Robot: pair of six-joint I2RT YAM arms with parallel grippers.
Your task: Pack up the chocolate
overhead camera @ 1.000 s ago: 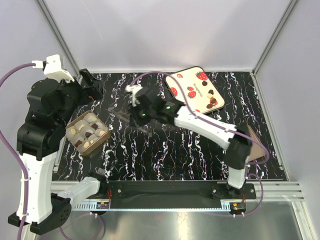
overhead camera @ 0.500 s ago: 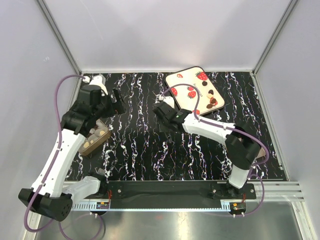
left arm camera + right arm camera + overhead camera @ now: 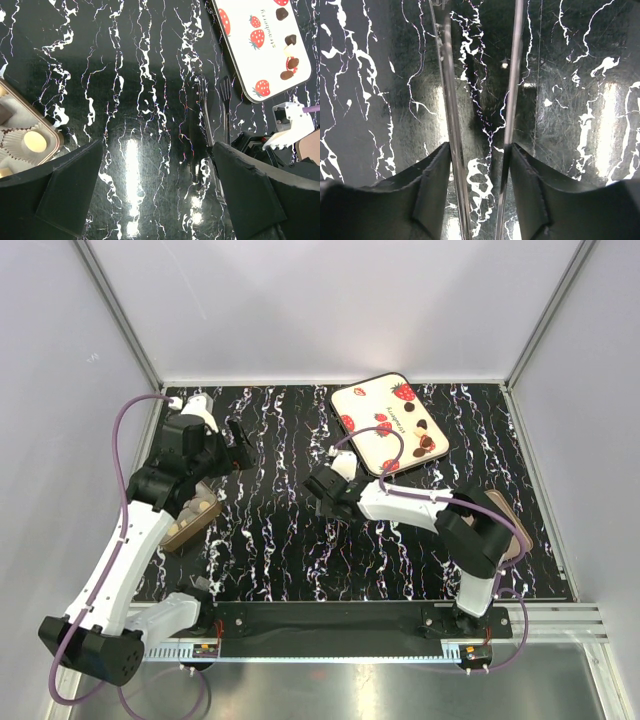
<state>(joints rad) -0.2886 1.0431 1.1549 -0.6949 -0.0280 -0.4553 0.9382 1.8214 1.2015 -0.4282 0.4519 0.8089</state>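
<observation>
Small dark and creamy chocolates [image 3: 424,441] lie on the cream strawberry-printed tray [image 3: 375,405] at the back right; they also show in the left wrist view [image 3: 289,63]. A brown box [image 3: 192,520] with paper cups holding chocolates [image 3: 35,141] sits at the left, partly hidden under my left arm. My left gripper [image 3: 235,445] is open and empty above the table [image 3: 157,165], right of the box. My right gripper [image 3: 324,490] is low over the middle of the table, half open around clear tongs [image 3: 448,75], one arm against each finger [image 3: 435,180]. The tongs' forked tips [image 3: 225,95] lie beside the tray.
A flat brown lid [image 3: 512,530] lies at the right edge, partly behind my right arm. The black marbled table [image 3: 290,550] is ringed by white walls and a metal rail along the near edge.
My left arm has swung down and right, now covering part of the box. My right gripper has drawn back right and nearer with the tongs.
</observation>
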